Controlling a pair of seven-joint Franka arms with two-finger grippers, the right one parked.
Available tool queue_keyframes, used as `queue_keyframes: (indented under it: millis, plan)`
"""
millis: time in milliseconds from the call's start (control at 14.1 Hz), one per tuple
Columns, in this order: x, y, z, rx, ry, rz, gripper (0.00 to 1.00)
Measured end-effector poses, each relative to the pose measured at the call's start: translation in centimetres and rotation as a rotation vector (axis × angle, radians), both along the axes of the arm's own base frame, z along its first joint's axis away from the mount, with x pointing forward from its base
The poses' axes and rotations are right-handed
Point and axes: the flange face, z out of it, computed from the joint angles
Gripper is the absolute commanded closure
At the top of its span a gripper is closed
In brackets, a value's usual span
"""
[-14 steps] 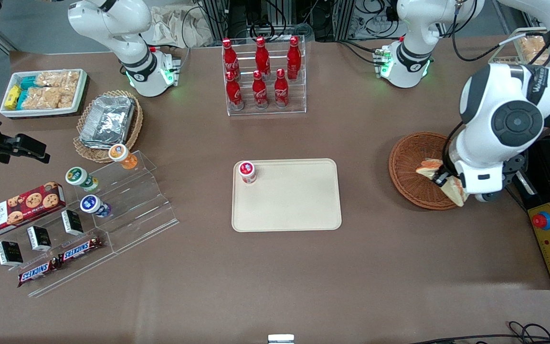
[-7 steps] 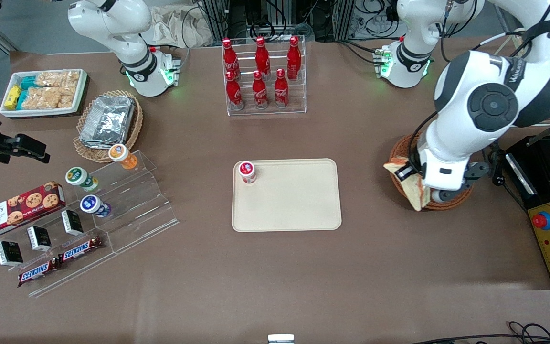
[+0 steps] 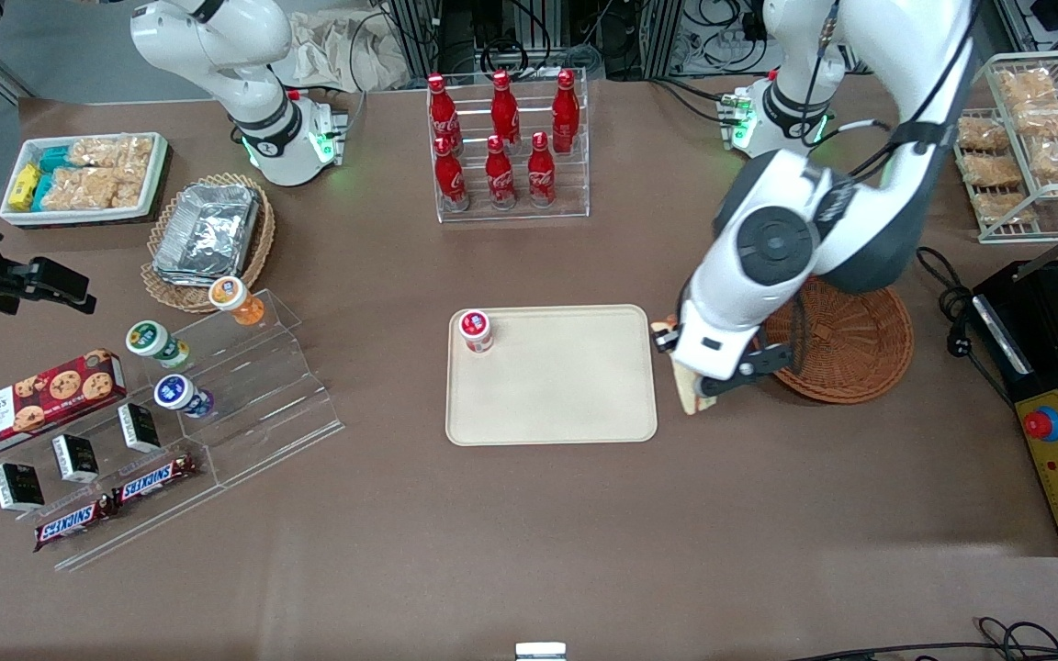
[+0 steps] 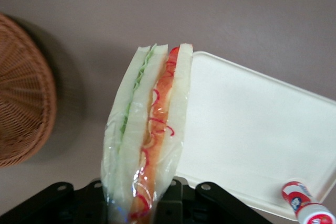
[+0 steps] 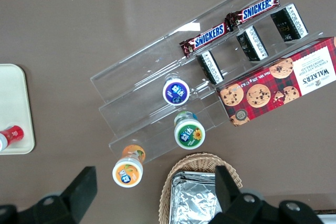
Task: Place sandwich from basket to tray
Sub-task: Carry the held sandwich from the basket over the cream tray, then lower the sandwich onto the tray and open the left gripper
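Front view high over the table, both wrist views close, looking down, sharing tray [image 3: 551,375] [image 4: 252,140] [image 5: 13,103]

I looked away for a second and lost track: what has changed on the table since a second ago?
The gripper, shut on the sandwich, has carried it out of the basket, which is now empty, to just beside the tray, at its edge toward the working arm's end. The small red-capped bottle on the tray and everything else stayed put.
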Motion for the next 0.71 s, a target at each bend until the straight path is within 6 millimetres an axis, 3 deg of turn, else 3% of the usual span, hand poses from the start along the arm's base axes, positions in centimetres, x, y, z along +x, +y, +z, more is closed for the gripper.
queue_keyframes:
  millis: [355,710]
  plan:
    - [-1.7,-5.9,-7.2,0.044,-0.021,-0.155,0.77]
    - [-2.5,-7.6,-13.3,0.068,0.003,-0.219,0.77]
